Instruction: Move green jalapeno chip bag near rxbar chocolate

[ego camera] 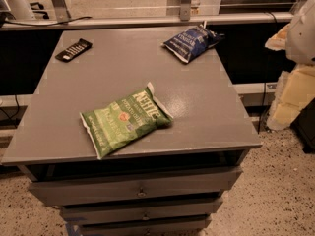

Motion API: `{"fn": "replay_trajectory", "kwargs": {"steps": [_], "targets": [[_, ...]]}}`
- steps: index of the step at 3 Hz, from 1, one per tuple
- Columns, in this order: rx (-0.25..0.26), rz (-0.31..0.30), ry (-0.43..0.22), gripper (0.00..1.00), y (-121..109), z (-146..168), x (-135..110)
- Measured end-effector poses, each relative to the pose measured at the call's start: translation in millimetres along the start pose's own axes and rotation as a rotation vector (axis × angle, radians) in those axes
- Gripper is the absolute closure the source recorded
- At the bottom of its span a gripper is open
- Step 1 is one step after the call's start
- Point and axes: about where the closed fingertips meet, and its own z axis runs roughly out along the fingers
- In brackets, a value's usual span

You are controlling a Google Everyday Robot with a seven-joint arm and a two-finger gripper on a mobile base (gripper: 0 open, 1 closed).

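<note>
Lying flat on the grey table (206,117), the green jalapeno chip bag (125,119) sits toward the front edge, a little left of centre. It is turned at a slant, so its white "Kettle" lettering runs down toward the right, and its lower left corner comes close to the table's front rim. A small red mark shows near the middle of the bag, and its sealed ends are pale. The rxbar chocolate (74,50) lies flat near the far left corner of the table, a small black wrapper with rows of white marks, also angled. The two are well apart, with bare tabletop between them. A dark blue chip bag (192,42) rests near the far right corner, close to the back edge and well apart from both. The gripper (290,97) hangs at the right edge of the view, off the table and beyond its right side, showing only as a pale cream and white form. It touches none of the three packets, and it is released. Under the tabletop three drawers (140,191) are stacked, each with a small knob at its middle. The table stands on a speckled floor (280,191), and a pale ledge (147,21) runs along behind it
</note>
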Motion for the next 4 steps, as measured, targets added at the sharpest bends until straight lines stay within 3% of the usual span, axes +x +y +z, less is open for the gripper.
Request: {"fn": "replay_trajectory", "kwargs": {"steps": [2,3,4], "targets": [[0.004,0.007,-0.032,0.0,-2,1,-1],[-0.012,0.039,-0.141,0.0,-7,28,-18],[-0.03,0.064,-0.291,0.0,-15,66,-61]]}}
